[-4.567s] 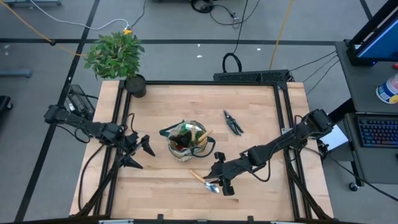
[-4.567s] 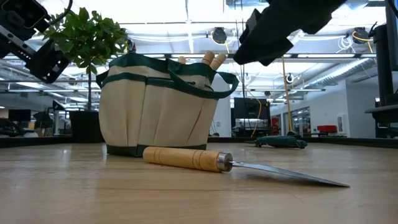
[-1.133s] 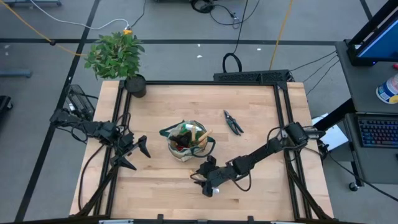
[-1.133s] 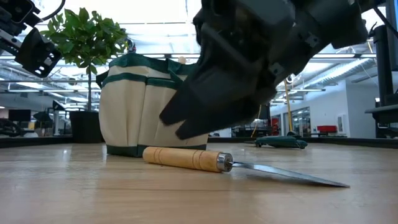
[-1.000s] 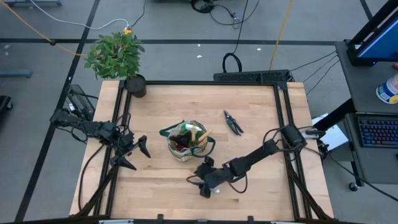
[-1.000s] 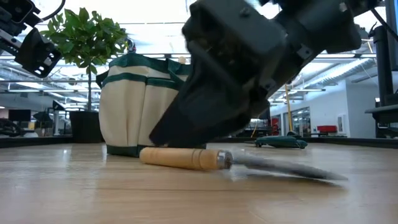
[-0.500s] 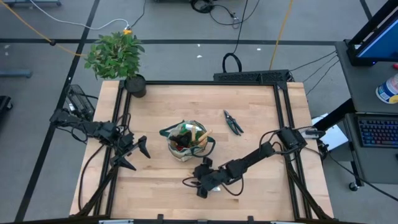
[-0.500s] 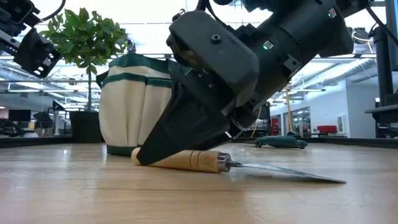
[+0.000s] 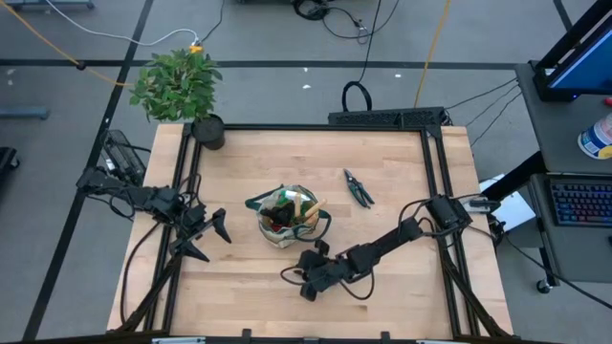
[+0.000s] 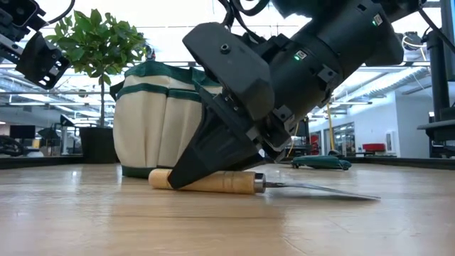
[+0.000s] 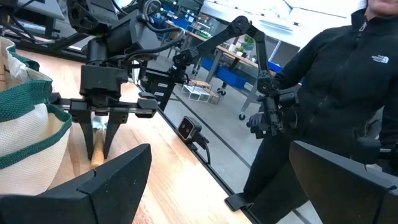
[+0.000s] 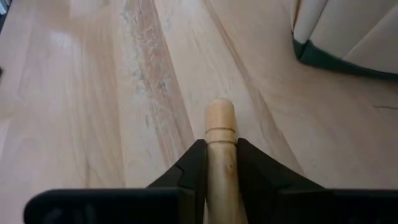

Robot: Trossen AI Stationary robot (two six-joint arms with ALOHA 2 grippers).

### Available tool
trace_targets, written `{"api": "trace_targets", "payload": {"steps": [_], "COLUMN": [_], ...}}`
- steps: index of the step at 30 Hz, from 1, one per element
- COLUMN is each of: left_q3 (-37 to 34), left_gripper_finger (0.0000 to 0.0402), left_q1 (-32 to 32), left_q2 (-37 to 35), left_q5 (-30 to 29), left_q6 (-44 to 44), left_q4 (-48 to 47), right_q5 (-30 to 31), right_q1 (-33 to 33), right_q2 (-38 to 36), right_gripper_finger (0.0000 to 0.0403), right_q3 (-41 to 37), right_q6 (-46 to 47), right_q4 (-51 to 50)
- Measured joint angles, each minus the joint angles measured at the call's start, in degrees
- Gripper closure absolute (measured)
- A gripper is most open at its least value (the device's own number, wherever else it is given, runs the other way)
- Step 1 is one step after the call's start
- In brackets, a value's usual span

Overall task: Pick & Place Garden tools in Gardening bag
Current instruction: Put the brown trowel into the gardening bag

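Observation:
A wooden-handled trowel [image 10: 227,183] lies on the table in front of the beige canvas gardening bag [image 9: 287,218], its blade [image 10: 320,188] toward the right. The bag holds several wooden-handled tools and something red. My right gripper [image 9: 304,283] is low over the trowel, shut on its handle [image 12: 221,134]. My left gripper [image 9: 218,234] hangs open and empty left of the bag, above the table. Green-handled pruning shears [image 9: 359,187] lie flat at the far right. My right gripper pinches the trowel's wooden handle [image 12: 221,163] between its two fingers [image 12: 194,167], one on each side, short of its rounded free end. The fingers slant down from the table's right and lie along the handle. The trowel lies on the table.
A leafy potted plant [image 9: 182,86] stands at the table's far left corner. A person in a black jacket [image 11: 336,87] stands beyond the table's front edge. Bare wood lies near the front edge [image 9: 239,306] and along the far side.
My right gripper has gone down and toward the table's left edge, along the trowel onto its handle. The trowel has slid a little toward the left edge, still on the table.

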Motion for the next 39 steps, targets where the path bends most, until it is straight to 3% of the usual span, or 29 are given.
{"api": "trace_targets", "payload": {"steps": [11, 27, 32, 39], "left_q3": [0.0, 0.0, 0.0, 0.0], "left_gripper_finger": [0.0011, 0.0011, 0.0011, 0.0011], "left_q1": [0.0, 0.0, 0.0, 0.0], "left_q2": [0.0, 0.0, 0.0, 0.0], "left_q5": [0.0, 0.0, 0.0, 0.1], "left_q6": [0.2, 1.6, 1.6, 1.0], "left_q4": [0.0, 0.0, 0.1, 0.2], "right_q5": [-1.6, -7.1, -13.3, -27.8], "right_q1": [0.2, 0.6, -1.5, -6.8], "right_q2": [-1.8, -13.3, -15.1, -15.1], "right_gripper_finger": [0.0345, 0.0345, 0.0345, 0.0345], "right_q3": [-0.2, -0.3, -0.2, -0.2], "right_q6": [1.3, -6.7, -11.3, -13.6], "right_q4": [-0.4, 1.3, 11.3, 29.7]}}
